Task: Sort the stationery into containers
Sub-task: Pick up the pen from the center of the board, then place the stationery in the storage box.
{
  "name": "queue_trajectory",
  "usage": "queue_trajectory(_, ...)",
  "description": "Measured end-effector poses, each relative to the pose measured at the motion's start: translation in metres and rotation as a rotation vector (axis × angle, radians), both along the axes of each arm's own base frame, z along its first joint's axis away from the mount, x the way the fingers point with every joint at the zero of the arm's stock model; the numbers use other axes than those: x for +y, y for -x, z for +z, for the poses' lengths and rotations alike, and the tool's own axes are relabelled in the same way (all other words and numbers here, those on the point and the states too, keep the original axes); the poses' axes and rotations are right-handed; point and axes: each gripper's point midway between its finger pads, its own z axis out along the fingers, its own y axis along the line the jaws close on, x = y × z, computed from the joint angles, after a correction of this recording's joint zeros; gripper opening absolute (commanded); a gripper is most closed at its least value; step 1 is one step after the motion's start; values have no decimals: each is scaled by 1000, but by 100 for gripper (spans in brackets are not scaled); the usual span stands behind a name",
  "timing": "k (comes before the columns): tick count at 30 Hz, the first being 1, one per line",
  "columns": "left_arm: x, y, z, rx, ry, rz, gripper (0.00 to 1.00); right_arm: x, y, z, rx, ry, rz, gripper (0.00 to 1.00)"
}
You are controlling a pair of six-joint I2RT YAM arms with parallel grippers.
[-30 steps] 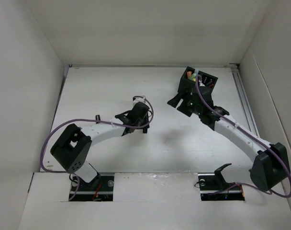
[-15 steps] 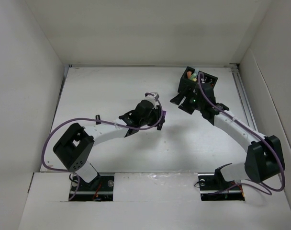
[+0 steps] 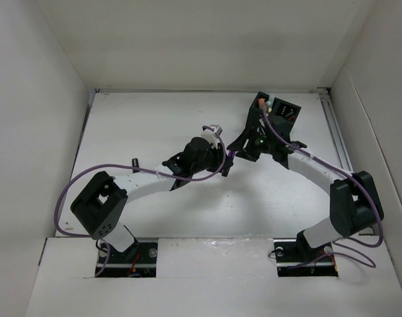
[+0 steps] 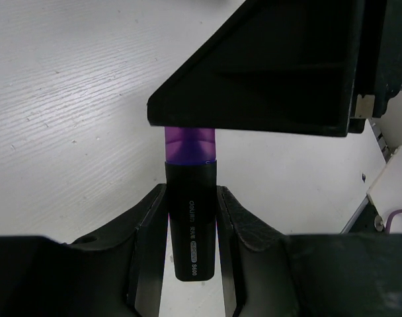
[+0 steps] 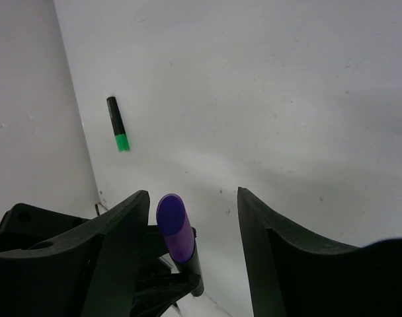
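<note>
A black highlighter with a purple end (image 4: 191, 224) sits between the pads of my left gripper (image 4: 191, 193), which is shut on its black barrel. In the top view this gripper (image 3: 222, 160) is at the table's middle, and the highlighter (image 3: 231, 157) points toward my right gripper (image 3: 242, 146). My right gripper (image 5: 193, 198) is open, its jaws on either side of the purple end (image 5: 173, 228); the left jaw is close to it and the right jaw stands well apart. The black organiser box (image 3: 278, 109) stands behind the right gripper with stationery inside.
A black marker with a green end (image 5: 118, 123) lies on the white table near the left wall; in the top view it is a small dark shape (image 3: 134, 162) by my left forearm. White walls enclose the table on three sides.
My left arm has carried the purple-ended highlighter rightward. My right gripper has come away from the organiser box toward it, and its jaws have narrowed around the purple end.
</note>
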Motion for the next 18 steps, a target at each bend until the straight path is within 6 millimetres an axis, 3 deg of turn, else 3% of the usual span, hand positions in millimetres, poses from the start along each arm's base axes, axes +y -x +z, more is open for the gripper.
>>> queue_trajectory(6, -1, 0, 1, -6, 1, -5, 0, 13, 9, 2, -5, -10, 46, 48)
queue_trajectory(12, -1, -1, -2, -7, -3, -5, 0, 18, 12, 0, -6, -3, 61, 22)
queue_trajectory(16, 1, -3, -2, -12, -9, -4, 16, 18, 10, -3, -2, 3, 50, 10)
queue_trajectory(18, 1, -3, -2, -16, -10, -3, 29, 18, 9, -3, -4, 3, 48, 4)
